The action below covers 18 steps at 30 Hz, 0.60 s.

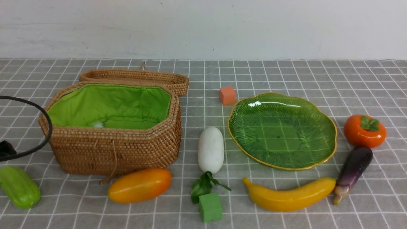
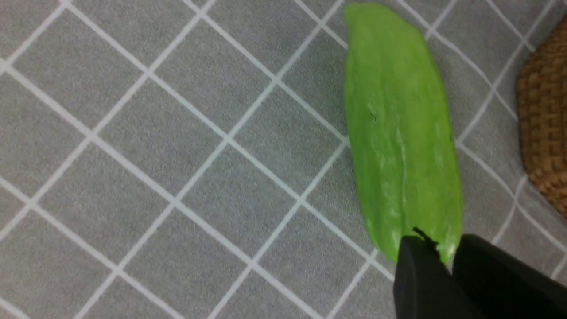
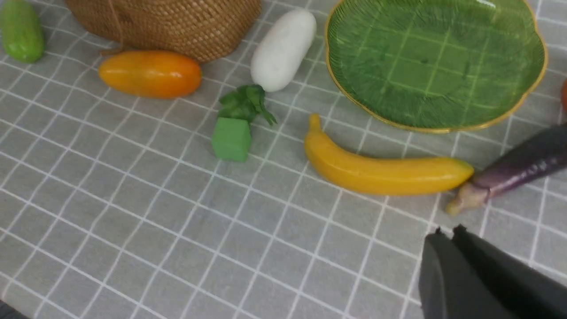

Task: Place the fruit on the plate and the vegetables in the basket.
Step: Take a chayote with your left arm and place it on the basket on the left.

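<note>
- Three fruits, all on the cloth: banana (image 1: 289, 195) in front of the plate (image 1: 330, 127), persimmon (image 1: 364, 131) to its right, mango (image 1: 140, 185) in front of the basket (image 1: 117, 149).
- Three vegetables, also on the cloth: cucumber (image 1: 19, 187) front-left of the basket, radish (image 1: 210, 149) between basket and plate, eggplant (image 1: 354, 168) below the persimmon.
- Two cubes: orange cube (image 1: 227, 95), green cube (image 1: 210, 207).
- Left gripper (image 2: 443, 248): tips over one end of the cucumber; thin slit between the jaws, parted or closed unclear.
- Right gripper (image 3: 448, 231): jaws pressed together, empty, high above the table.
</note>
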### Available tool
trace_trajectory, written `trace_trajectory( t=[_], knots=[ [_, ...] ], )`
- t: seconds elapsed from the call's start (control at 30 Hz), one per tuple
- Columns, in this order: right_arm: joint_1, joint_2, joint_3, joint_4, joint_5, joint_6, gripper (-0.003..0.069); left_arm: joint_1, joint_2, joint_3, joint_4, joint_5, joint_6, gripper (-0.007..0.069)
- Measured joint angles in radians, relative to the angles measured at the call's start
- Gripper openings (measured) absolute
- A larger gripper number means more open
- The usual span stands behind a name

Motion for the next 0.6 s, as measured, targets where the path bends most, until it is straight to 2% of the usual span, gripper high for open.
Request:
trace_trajectory(
  t=[0.13,0.23,0.33,0.5,0.6],
  knots=[
    [0.000,0.000,0.000,0.189,-0.063,-0.188,0.0025,0.000,0.076,0.000,-0.005,-0.088,-0.003,0.0359],
    [0.000,0.000,0.000,0.398,-0.084,-0.398,0.0029,0.000,0.141,0.000,-0.011,-0.203,-0.003,0.0551],
    [0.000,0.000,0.000,0.537,-0.084,-0.533,0.0032,0.000,0.201,-0.001,-0.011,-0.282,-0.003,0.0631],
    [0.000,0.000,-0.001,0.627,-0.084,-0.645,0.0035,0.000,0.290,-0.001,-0.011,-0.329,-0.003,0.0631],
    [0.000,0.000,-0.001,0.642,-0.085,-0.674,0.0034,0.000,0.344,-0.006,-0.005,-0.344,-0.003,0.0560]
  ],
)
